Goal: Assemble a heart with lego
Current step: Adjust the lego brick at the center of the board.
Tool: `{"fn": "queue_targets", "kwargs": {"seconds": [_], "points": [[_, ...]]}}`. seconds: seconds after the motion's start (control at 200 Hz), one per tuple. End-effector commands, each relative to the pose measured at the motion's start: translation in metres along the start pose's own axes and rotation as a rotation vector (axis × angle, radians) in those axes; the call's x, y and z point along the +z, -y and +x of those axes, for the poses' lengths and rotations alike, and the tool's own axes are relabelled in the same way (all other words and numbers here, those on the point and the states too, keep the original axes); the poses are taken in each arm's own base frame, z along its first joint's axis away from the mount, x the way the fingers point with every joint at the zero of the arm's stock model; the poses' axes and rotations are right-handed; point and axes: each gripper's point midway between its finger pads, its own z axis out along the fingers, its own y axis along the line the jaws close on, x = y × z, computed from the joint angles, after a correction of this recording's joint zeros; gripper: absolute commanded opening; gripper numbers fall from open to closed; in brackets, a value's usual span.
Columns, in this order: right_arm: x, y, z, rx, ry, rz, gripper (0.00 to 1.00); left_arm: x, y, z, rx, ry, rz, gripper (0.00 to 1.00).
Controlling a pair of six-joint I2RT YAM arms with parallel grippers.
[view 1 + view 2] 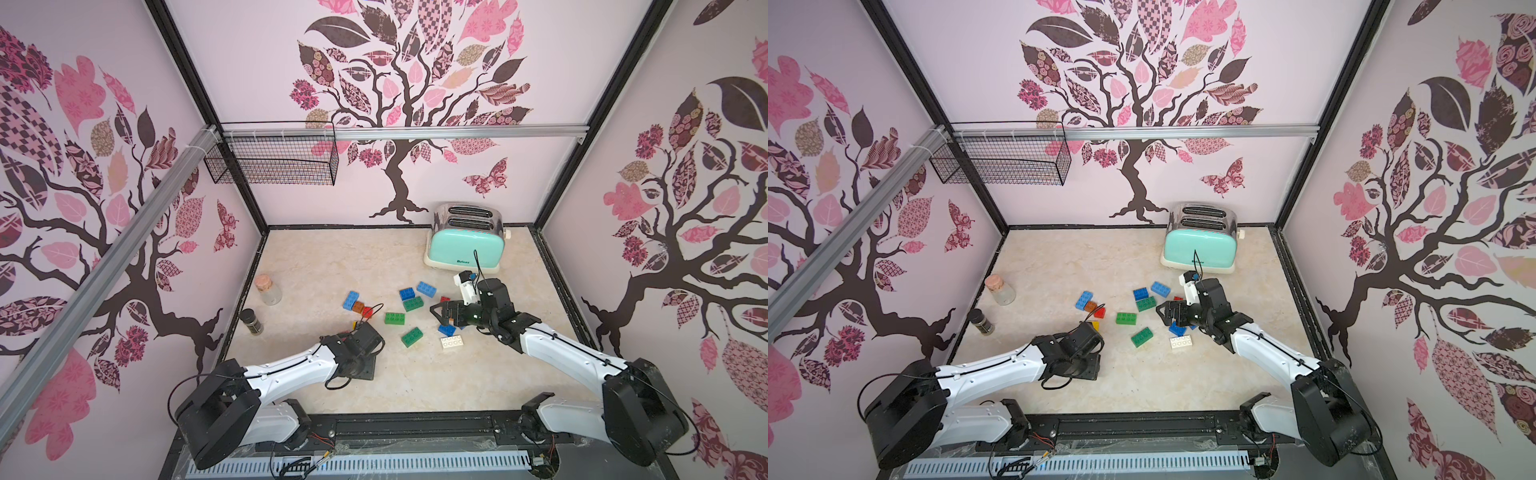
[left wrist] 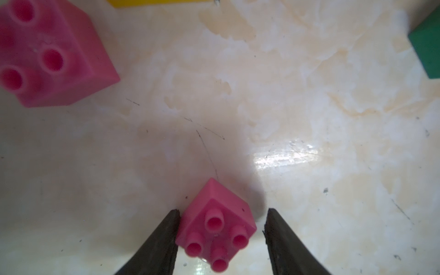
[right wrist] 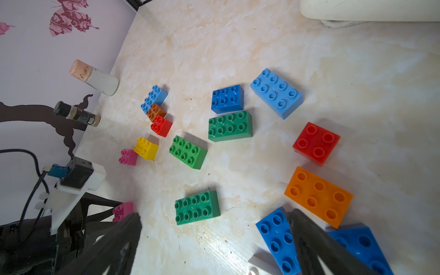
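Observation:
My left gripper (image 2: 222, 214) points down at the table with its jaws on either side of a small pink brick (image 2: 214, 228). One finger (image 2: 166, 238) touches the brick and the other stands a little off it. A second pink brick (image 2: 47, 54) lies farther off beside a yellow one (image 3: 145, 148). My right gripper (image 1: 436, 316) hangs open over the table, with nothing between its fingers. Close by it are a blue brick (image 3: 277, 242), an orange brick (image 3: 319, 196) and a green brick (image 3: 197, 207). More green, blue and red bricks lie scattered mid-table.
A mint toaster (image 1: 467, 241) stands at the back right. A corked jar (image 1: 269, 289) and a dark spice bottle (image 1: 251, 321) stand by the left wall. A wire basket (image 1: 274, 158) hangs high on the back rail. A white brick (image 1: 452, 342) lies toward the front.

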Motion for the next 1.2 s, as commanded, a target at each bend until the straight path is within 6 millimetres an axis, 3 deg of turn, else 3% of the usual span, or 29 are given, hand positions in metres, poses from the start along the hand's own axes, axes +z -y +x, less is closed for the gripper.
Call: {"fn": "queue_targets", "kwargs": {"seconds": [0.0, 0.225, 0.39, 0.54, 0.68, 0.885, 1.095, 1.195], "points": [[0.001, 0.002, 0.007, -0.006, -0.013, 0.004, 1.00, 0.002, 0.012, 0.001, -0.027, -0.009, 0.027, 0.58], [0.000, 0.003, 0.008, -0.008, -0.014, 0.009, 1.00, 0.004, 0.015, 0.001, -0.021, -0.030, 0.025, 0.43], [0.000, 0.004, 0.009, -0.009, -0.013, 0.013, 1.00, 0.007, 0.016, 0.000, -0.030, -0.032, 0.021, 0.40], [0.001, 0.005, 0.009, -0.011, -0.013, 0.017, 1.00, 0.008, 0.030, -0.010, -0.041, -0.021, 0.055, 0.35], [0.001, 0.007, 0.009, -0.018, -0.015, 0.029, 1.00, 0.013, 0.038, -0.016, -0.050, -0.033, 0.009, 0.33], [0.001, 0.007, 0.010, -0.019, -0.018, 0.027, 1.00, 0.021, 0.044, -0.020, -0.209, -0.061, -0.088, 0.31], [-0.002, 0.007, 0.010, -0.028, -0.016, 0.035, 1.00, 0.028, 0.061, -0.020, -0.395, -0.073, -0.027, 0.31], [-0.003, 0.007, 0.011, -0.030, -0.018, 0.035, 1.00, 0.026, 0.063, -0.018, -0.407, -0.086, -0.018, 0.37]]}}
